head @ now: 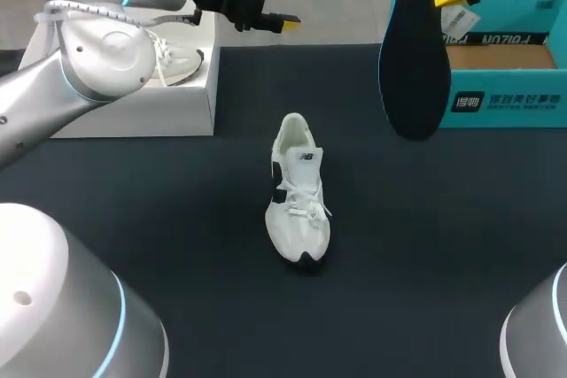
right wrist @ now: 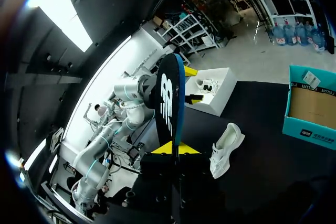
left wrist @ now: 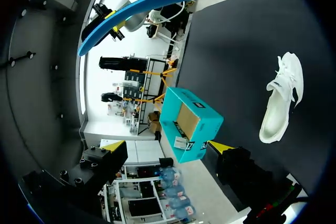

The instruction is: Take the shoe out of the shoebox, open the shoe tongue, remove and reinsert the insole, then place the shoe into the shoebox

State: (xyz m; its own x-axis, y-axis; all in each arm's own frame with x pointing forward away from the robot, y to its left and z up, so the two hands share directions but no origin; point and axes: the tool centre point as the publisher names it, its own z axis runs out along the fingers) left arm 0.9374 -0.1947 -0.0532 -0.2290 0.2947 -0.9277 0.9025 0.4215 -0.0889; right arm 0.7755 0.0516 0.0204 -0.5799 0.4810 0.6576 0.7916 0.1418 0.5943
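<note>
Print shows in four spots.
1) Dark blue-edged foam insole (head: pixel 415 59): large white letter logo on its face, plainest in the right wrist view.
2) Teal cardboard shoebox (head: pixel 505 102): the front wall has a dark square patch with white characters, and a row of dark characters just beside it. Too small to make out. The flap above carries light block lettering on a dark band, upside down in the head view.
3) White paper label (head: pixel 458 19) on that flap: fine print, not legible.
4) White lace-up sneaker (head: pixel 298 192): small dark logo mark near the collar, and a dark panel on its side with print I cannot make out.
</note>
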